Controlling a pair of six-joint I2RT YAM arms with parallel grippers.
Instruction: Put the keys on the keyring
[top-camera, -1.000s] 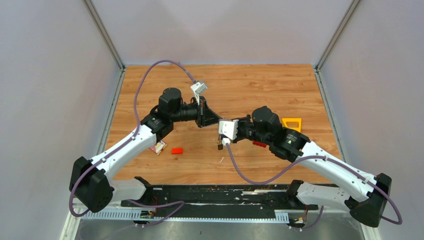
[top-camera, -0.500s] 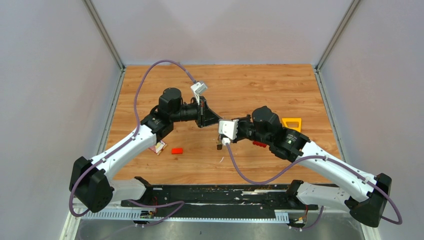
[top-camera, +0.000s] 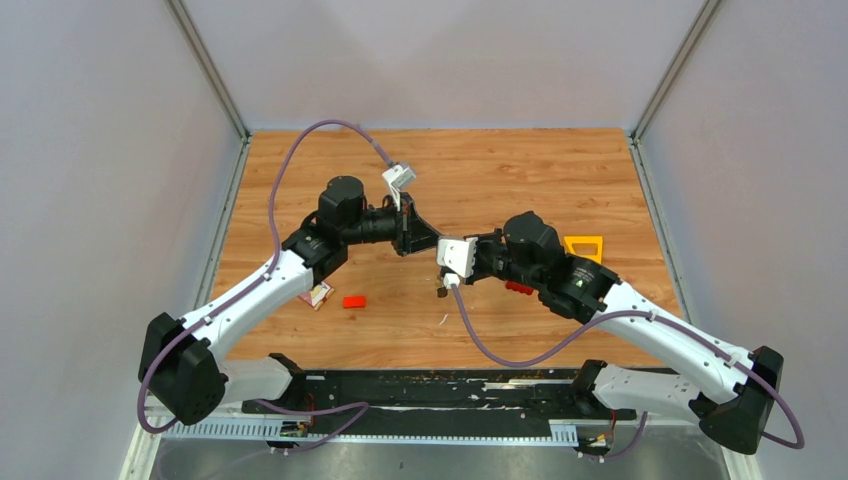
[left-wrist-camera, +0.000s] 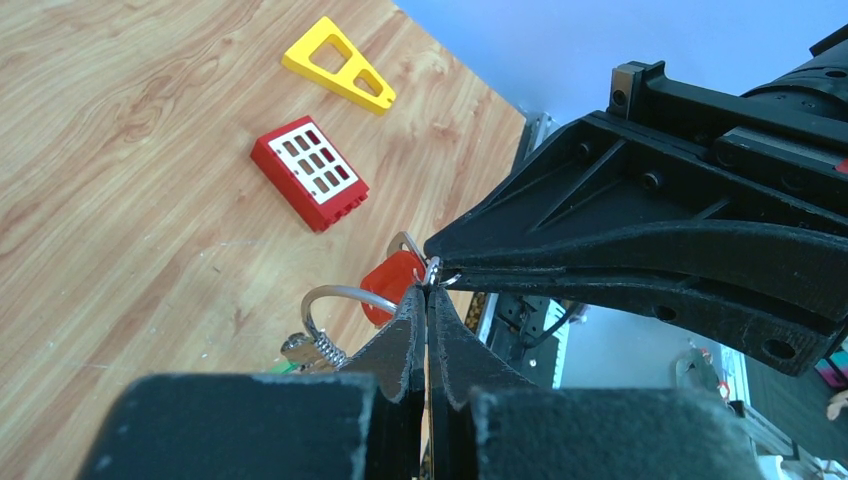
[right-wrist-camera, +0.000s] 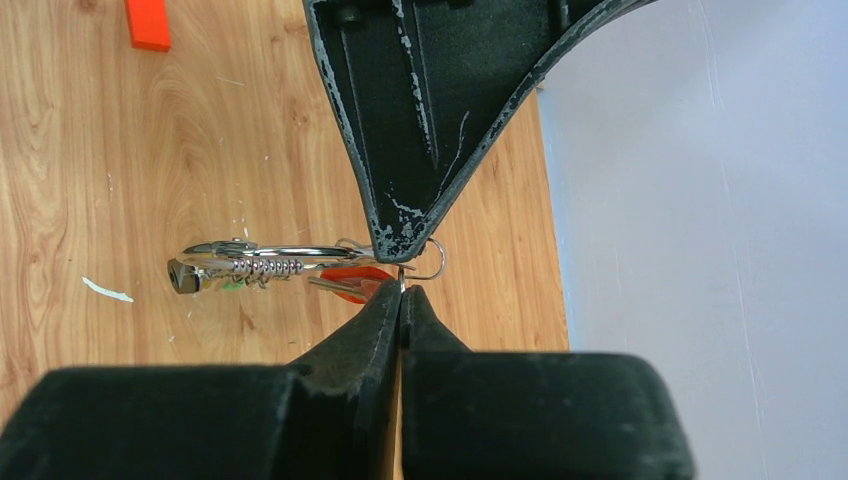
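Observation:
Both grippers meet in mid-air above the table's middle. My left gripper (top-camera: 432, 241) is shut on the thin silver keyring (left-wrist-camera: 432, 270). My right gripper (top-camera: 442, 265) is shut on the same wire (right-wrist-camera: 403, 283) from the opposite side, tip to tip with the left (right-wrist-camera: 402, 292). A red-headed key (left-wrist-camera: 392, 283) hangs at the pinch point and also shows in the right wrist view (right-wrist-camera: 350, 283). A silver loop with a coiled clasp (right-wrist-camera: 250, 266) hangs from it, with a trace of green beside it. Other keys are hidden.
A red block with white squares (left-wrist-camera: 309, 172) lies on the wood and is partly under the right arm in the top view (top-camera: 518, 289). A yellow plastic piece (top-camera: 583, 246) lies to the right. A small red block (top-camera: 354, 301) and a small object (top-camera: 318, 294) lie by the left arm.

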